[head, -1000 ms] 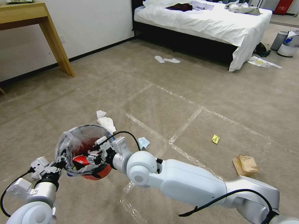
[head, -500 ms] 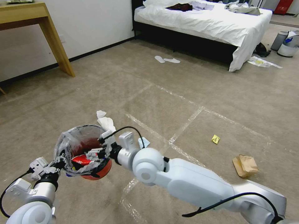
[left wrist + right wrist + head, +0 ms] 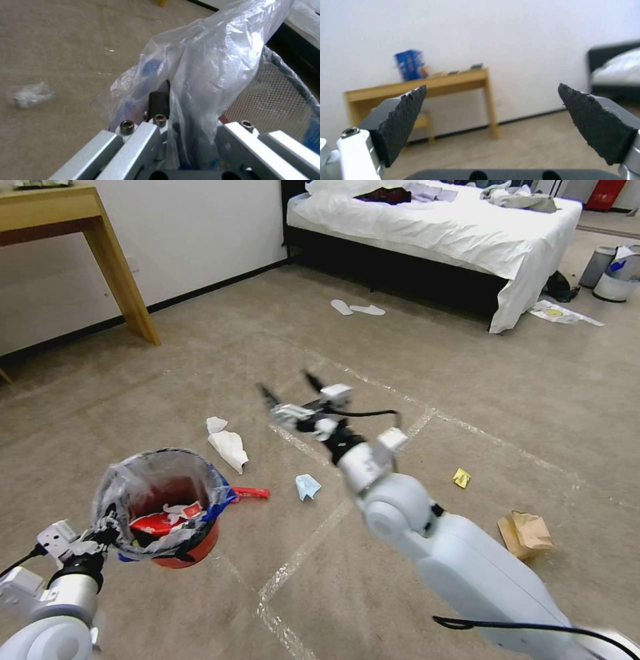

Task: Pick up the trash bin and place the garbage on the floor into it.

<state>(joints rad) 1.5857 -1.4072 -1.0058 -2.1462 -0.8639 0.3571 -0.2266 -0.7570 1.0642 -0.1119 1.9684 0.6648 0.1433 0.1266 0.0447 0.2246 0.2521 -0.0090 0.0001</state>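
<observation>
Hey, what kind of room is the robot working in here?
Most likely a bedroom, perhaps a hotel room: a bed with white sheets stands at the far side, a wooden desk sits against the wall, and a pair of white slippers lies on the carpeted floor.

White wall (image 3: 200,233), wooden table (image 3: 60,213), white-sheeted bed (image 3: 433,233).

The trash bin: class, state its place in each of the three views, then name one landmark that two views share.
Head view: the trash bin sits lower left, its rim pinched by the left gripper.
Left wrist view: its clear liner and mesh wall rise right before the camera.
Right wrist view: not in it.
Shared landmark: the wooden table, head and right wrist views.
</observation>
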